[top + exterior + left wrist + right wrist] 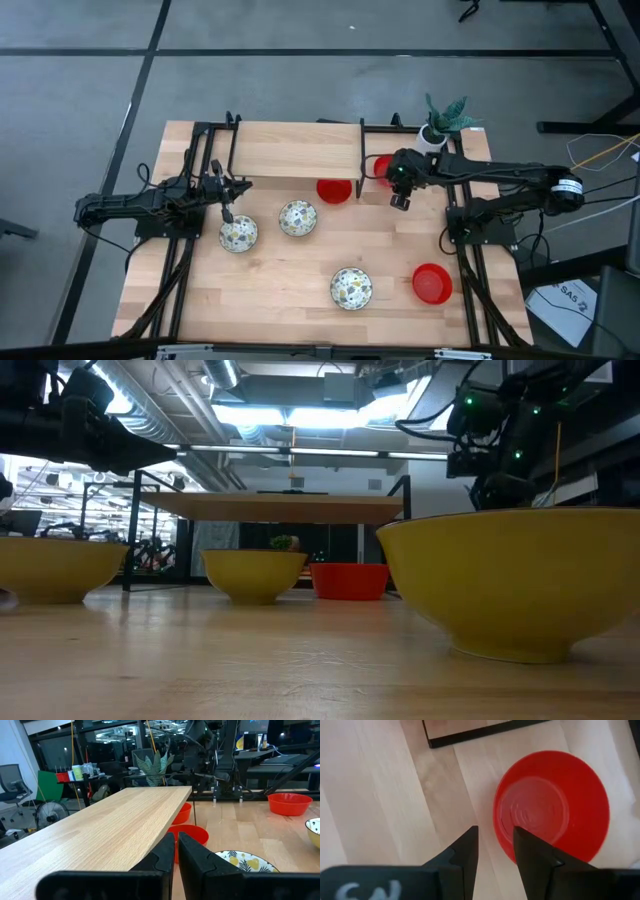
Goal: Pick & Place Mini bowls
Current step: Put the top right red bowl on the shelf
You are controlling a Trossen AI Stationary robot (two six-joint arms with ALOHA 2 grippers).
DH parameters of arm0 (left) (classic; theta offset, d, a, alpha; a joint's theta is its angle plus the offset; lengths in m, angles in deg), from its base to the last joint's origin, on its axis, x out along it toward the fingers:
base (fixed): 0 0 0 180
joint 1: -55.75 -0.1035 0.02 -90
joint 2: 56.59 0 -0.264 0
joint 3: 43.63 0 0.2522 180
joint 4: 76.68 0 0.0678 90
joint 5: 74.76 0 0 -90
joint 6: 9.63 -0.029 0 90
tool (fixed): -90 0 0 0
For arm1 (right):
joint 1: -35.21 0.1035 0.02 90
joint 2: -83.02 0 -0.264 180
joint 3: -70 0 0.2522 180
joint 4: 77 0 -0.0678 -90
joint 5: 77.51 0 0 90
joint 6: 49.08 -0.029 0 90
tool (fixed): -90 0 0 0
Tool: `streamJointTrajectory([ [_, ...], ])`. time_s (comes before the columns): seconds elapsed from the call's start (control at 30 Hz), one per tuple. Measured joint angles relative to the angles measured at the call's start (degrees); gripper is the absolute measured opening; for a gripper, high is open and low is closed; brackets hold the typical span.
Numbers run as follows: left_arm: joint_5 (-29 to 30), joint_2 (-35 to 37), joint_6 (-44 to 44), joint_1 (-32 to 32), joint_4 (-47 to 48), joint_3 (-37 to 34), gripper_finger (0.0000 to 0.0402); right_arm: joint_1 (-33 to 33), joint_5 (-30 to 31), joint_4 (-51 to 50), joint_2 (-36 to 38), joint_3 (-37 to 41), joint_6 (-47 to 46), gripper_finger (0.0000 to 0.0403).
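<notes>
- Bench: pale wood planks, matte, black metal frame rails; a raised wooden shelf spans the upper centre of the high view.
- Patterned bowls, round, white with speckled floral inside, yellow outside: left-centre, centre, lower centre.
- Red bowls, plain, glossy: one at the shelf's front edge, one upper right beside the right hand, one lower right.
- Left hand: fingers pressed together, holding nothing, well above and a little behind the left-centre patterned bowl's rim.
- Right hand: fingers partly spread, empty, poised at the red bowl's edge.
</notes>
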Motion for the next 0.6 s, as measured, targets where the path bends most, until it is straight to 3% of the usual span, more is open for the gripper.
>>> streamJointTrajectory([
  [0.6, 0.0, 0.0, 0.0, 0.0, 0.0, 0.0, 0.0017, 0.0, 0.2, 10.6, 0.0, 7.6, -3.7, 0.0123],
])
